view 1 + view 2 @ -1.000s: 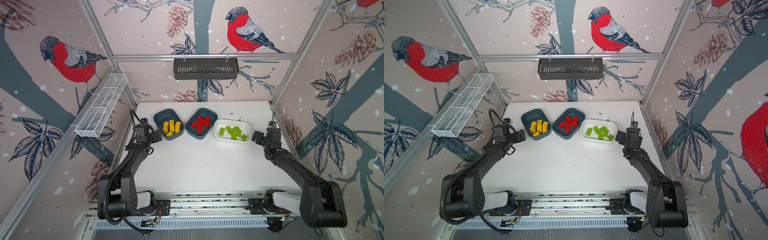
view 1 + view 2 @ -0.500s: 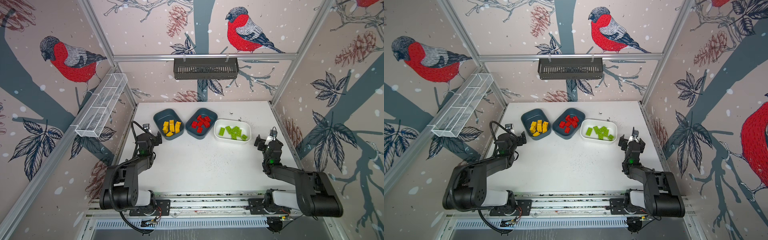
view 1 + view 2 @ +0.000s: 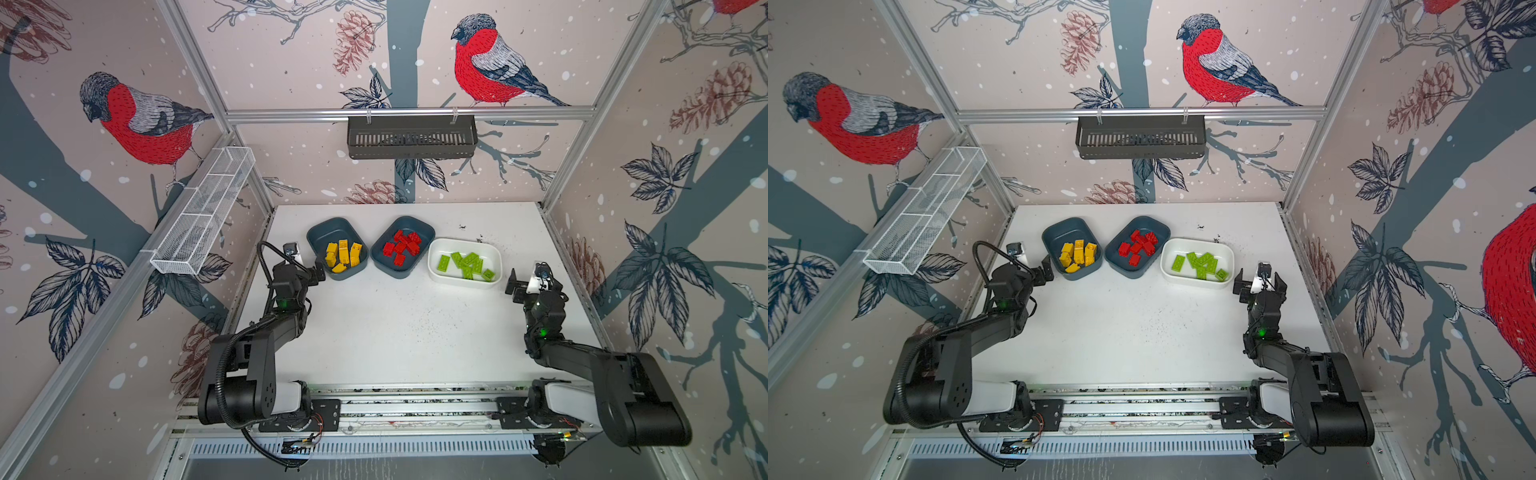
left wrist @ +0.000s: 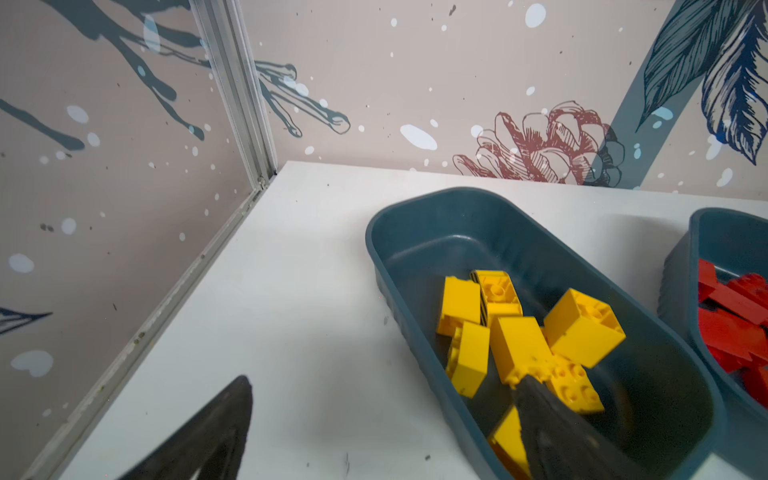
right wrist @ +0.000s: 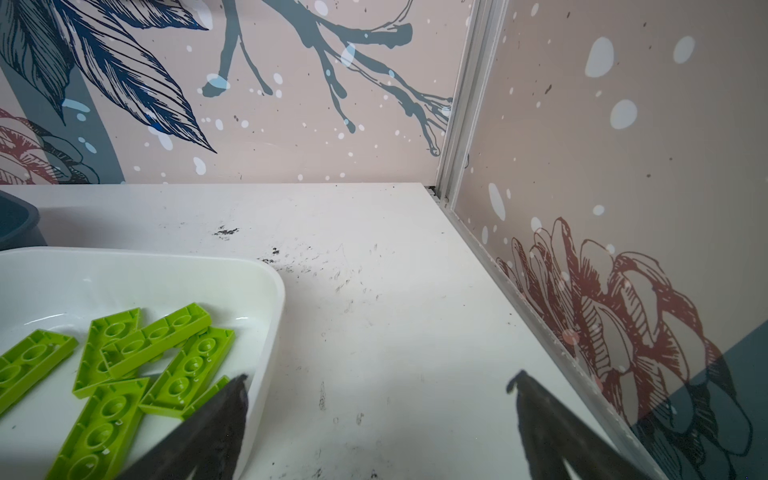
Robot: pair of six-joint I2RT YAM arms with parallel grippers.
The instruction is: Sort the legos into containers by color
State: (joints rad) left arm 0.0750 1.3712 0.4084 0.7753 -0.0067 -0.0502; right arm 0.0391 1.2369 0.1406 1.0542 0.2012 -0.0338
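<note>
Both arms have folded back; left end effector (image 3: 308,266) and right end effector (image 3: 532,282) gape wide, empty. Three tubs (image 3: 487,252) hold yellow legos (image 3: 343,257), red legos (image 3: 401,248), green legos (image 3: 468,264).

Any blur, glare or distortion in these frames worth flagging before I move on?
Both top views: sharp, evenly lit, only soft shadows on the table, walls splayed by the wide lens. Left wrist view: yellow bricks sharp, left end effector blurred up close. Right wrist view: green bricks crisp, faint glints in the white tub, right end effector blurred too.
</note>
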